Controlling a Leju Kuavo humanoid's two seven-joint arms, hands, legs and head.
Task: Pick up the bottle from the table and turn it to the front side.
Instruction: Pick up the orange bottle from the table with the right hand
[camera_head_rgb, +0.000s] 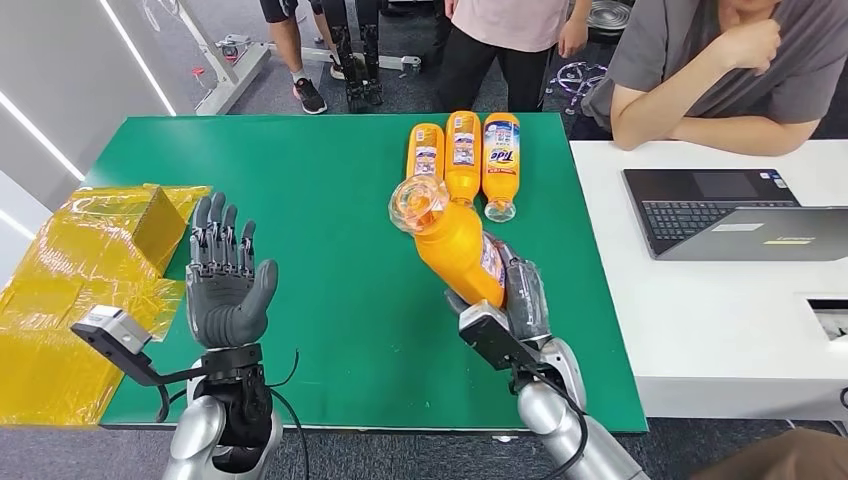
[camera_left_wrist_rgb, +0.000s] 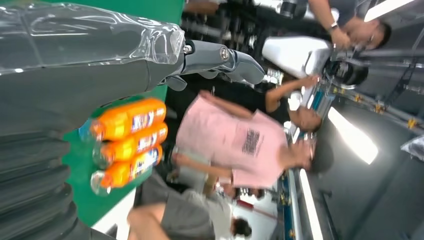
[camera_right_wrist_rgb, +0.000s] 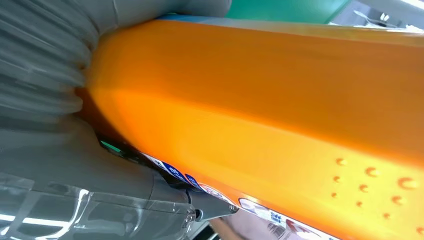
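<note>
Above the green worktop (camera_head_rgb: 330, 200), we see the right hand (camera_head_rgb: 520, 300) wrapped round the lower body of an orange bottle (camera_head_rgb: 455, 245), lifted and tilted, its clear cap end toward three more bottles (camera_head_rgb: 462, 155) lying in a row. The left hand (camera_head_rgb: 228, 280) hovers palm-up, fingers (camera_head_rgb: 222, 235) spread, holding nothing. We judge the smooth plastic could slide in the grip as it turns, or its cap could knock the row just beyond.
</note>
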